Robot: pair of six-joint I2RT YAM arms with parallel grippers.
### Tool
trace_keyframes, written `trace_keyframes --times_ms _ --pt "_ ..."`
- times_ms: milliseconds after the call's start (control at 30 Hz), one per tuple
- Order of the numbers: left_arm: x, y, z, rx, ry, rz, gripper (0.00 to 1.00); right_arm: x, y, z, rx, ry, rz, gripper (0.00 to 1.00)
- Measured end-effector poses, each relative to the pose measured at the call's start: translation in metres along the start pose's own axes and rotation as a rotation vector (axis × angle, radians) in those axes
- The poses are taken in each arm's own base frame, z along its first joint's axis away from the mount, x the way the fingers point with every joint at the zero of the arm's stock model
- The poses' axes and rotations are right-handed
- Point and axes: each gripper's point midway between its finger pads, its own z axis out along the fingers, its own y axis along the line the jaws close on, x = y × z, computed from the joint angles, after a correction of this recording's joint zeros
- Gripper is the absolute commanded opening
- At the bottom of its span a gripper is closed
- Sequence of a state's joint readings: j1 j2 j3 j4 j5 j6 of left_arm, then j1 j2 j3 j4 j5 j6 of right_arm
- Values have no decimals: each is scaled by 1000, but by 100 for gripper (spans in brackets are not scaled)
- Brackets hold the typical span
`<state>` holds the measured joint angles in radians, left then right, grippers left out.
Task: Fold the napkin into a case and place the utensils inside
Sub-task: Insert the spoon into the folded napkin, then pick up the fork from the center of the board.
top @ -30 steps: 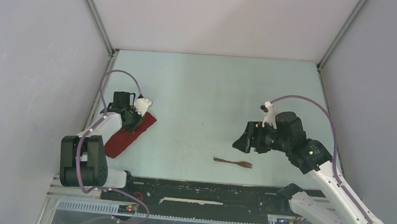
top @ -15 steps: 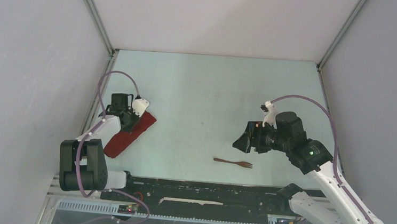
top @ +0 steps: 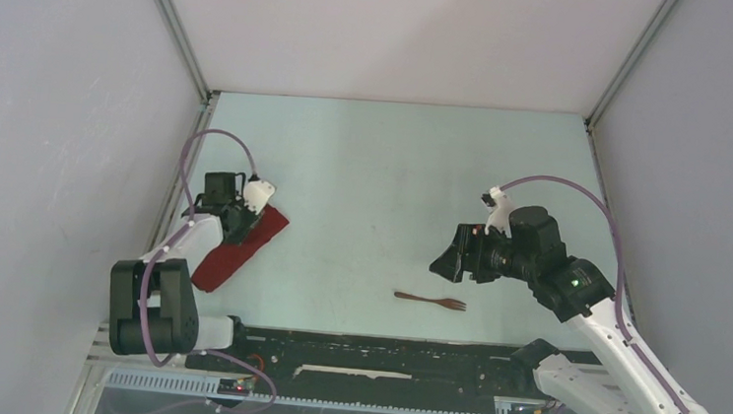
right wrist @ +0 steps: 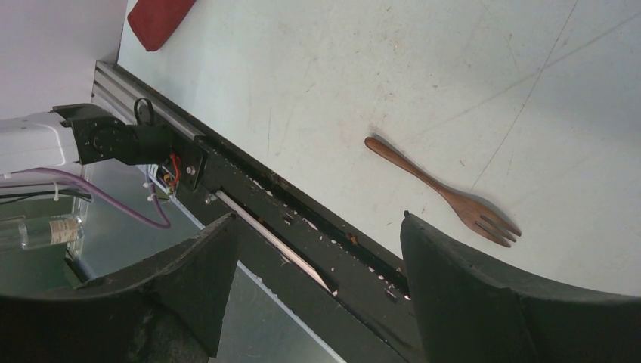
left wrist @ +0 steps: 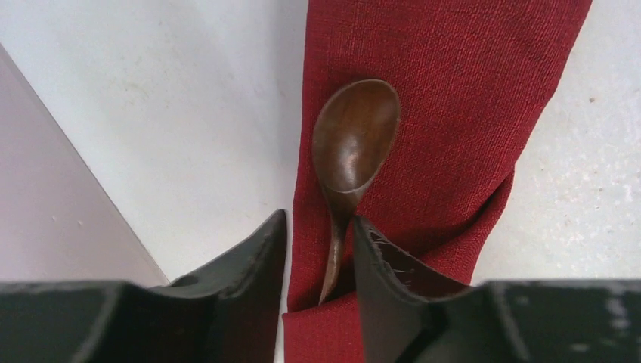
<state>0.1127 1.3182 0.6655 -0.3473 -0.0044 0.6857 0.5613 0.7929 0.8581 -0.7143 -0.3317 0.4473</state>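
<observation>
My left claw hangs low over the case, the dark red cloth folded into a long narrow strip on the tabletop. Its jaws stand a little apart with the slim handle of the spoon in the gap. The handle sits close to one finger and clear of the other, so I am not squeezing it. The spoon's bowl lies face up on the strip just ahead of my fingertips. The handle runs back between them, its end meeting the edge of a fold that crosses the strip beneath the claw.

My right claw is held above the tabletop, well apart from the case, jaws spread wide and gripping nothing. The fork lies flat on the tabletop just beyond the gap between its fingers, near the black rail at the tabletop's near edge.
</observation>
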Motion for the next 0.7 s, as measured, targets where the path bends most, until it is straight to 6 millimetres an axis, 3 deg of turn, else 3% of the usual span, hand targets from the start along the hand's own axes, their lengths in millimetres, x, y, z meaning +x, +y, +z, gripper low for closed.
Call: trace_keyframes --times_ms 133,233,300,367,433,533,633,700 --pt "-2 2 -6 -20 -24 6 65 -1 -1 0 3 -3 5 85" --pt "-16 7 -23 -56 -99 -9 68 -2 -5 0 12 -2 17 88" --pt "-35 15 -46 -102 -206 -39 71 -3 -11 1 32 -1 37 99" --pt "-54 22 -71 -149 -322 -84 76 -5 -21 2 69 0 71 100" --pt "-75 27 -102 -183 -463 -155 97 -7 -35 3 119 6 117 100" --pt "-109 27 -146 -153 -674 -300 100 -7 -64 7 206 39 265 100" --pt "-137 14 -174 -43 -824 -408 100 -1 -86 12 277 80 478 99" --pt "-149 -1 -183 42 -873 -458 99 14 -92 19 317 119 619 93"
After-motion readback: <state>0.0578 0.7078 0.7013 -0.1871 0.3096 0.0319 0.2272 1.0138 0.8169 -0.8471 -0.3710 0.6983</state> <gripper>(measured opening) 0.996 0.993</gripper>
